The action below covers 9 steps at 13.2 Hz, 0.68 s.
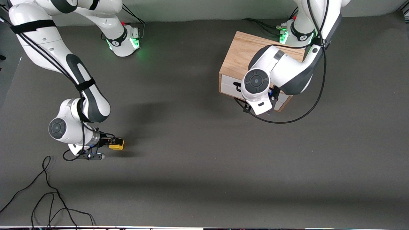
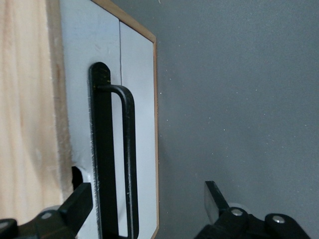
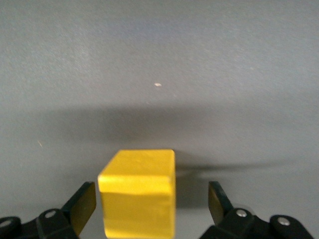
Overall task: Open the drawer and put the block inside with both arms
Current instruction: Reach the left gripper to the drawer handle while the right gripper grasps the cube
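The yellow block (image 1: 117, 145) sits on the grey table at the right arm's end. My right gripper (image 1: 111, 142) is low at the block, open, with one finger on each side and a gap to both. In the right wrist view the block (image 3: 139, 194) lies between the fingertips (image 3: 82, 204). The oak box (image 1: 243, 52) stands near the left arm's base; its white drawer (image 1: 228, 83) looks shut. My left gripper (image 1: 271, 99) is in front of the drawer, open. In the left wrist view the black handle (image 2: 112, 159) lies between its fingers (image 2: 79, 199), untouched.
Loose black cables (image 1: 48, 198) lie on the table nearer the front camera at the right arm's end. A cable loop (image 1: 287, 119) hangs from the left arm in front of the box. The table (image 1: 198, 143) is plain dark grey.
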Motion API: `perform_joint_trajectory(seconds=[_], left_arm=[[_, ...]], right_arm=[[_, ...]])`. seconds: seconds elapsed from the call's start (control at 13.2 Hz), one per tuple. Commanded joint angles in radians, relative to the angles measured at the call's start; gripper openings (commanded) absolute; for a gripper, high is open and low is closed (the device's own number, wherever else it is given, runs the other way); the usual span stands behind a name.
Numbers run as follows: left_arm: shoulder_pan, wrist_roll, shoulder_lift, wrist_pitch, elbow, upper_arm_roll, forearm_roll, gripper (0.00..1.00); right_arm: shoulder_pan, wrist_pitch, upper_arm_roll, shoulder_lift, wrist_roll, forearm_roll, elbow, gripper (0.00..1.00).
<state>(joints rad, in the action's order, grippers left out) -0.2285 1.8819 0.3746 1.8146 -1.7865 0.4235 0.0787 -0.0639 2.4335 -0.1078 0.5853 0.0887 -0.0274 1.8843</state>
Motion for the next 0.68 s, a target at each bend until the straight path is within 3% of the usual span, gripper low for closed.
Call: perform_joint_trajectory(seconds=[0.0,0.08,0.3,0.46,0.53,0.61], left_arm=[[-0.008,0.029,0.006,0.031,-0.027,0.0,0.026,1.0],[-0.009,0.029,0.019,0.034,-0.028,0.0,0.033,1.0],[-0.008,0.028,0.058,0.061,-0.028,0.0,0.047,1.0],[-0.006,0.028,0.069,0.078,-0.027,0.0,0.055,1.0],[-0.006,0.028,0.078,0.078,-0.022,0.0,0.061,1.0],[-0.005,0.028,0.081,0.081,-0.019,0.0,0.072,1.0]], right_arm=[[0.048,0.044,-0.001,0.019,0.095,0.001,-0.011,1.0],[0.053,0.05,0.0,0.022,0.097,0.003,-0.013,0.98],[0.047,0.053,0.004,0.03,0.085,0.003,-0.014,0.64],[0.047,0.053,0.004,0.03,0.083,0.004,-0.014,0.29],[0.047,0.052,0.004,0.03,0.082,0.004,-0.014,0.07],[0.047,0.044,0.004,0.021,0.083,0.004,-0.014,0.0]])
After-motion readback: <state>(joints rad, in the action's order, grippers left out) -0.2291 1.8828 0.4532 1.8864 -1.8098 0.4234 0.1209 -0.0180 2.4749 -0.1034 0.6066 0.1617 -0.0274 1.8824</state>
